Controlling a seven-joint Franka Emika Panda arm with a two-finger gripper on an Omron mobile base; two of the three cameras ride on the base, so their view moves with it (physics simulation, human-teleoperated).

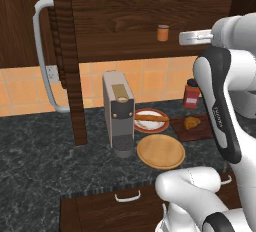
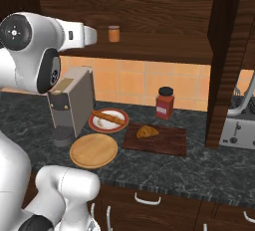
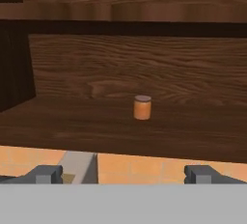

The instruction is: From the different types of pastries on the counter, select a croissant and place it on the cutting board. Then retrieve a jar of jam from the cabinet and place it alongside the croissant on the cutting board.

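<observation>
Gripper (image 3: 123,174) raised level with the cabinet (image 1: 150,16) shelf, jaws spread wide, nothing between them. Jam jar (image 3: 142,107) stands upright on the shelf, straight ahead of the fingers, well apart from them. Croissant (image 2: 147,132) lies on the cutting board (image 2: 169,143) down on the counter (image 2: 199,170), red bottle (image 2: 165,103) just behind the board, stick pastry (image 2: 108,117) on the red-rimmed plate (image 2: 121,123).

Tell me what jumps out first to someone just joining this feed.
The open cabinet overhead, with the small orange jar of jam alone on its shelf, straight ahead of the open tool. Below on the counter, the croissant already sits on the cutting board, a red bottle just behind it.
</observation>
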